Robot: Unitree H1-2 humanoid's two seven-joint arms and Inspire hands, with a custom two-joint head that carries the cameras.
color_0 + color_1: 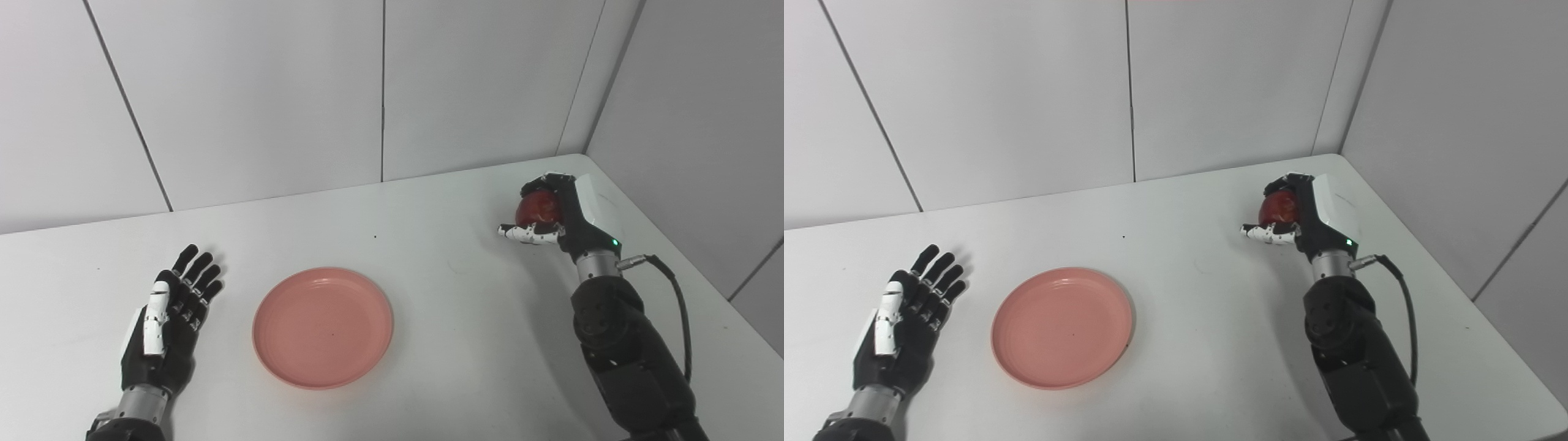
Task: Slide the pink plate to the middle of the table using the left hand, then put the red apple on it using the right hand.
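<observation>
Right hand (560, 214) of mine sits at the right of the frame, fingers curled around the round red apple (539, 209), thumb stretched out beneath it. Largest thing before me is the white table (465, 318); on it, a little left of the frame's centre, lies the round pink plastic plate (323, 326), empty. I judge the sliding step finished, since the plate rests near the table's middle and my left hand (168, 324) lies beside it at lower left, apart from its rim, fingers spread and holding nothing. What remains is carrying the apple leftward and down onto the plate, then letting go.
</observation>
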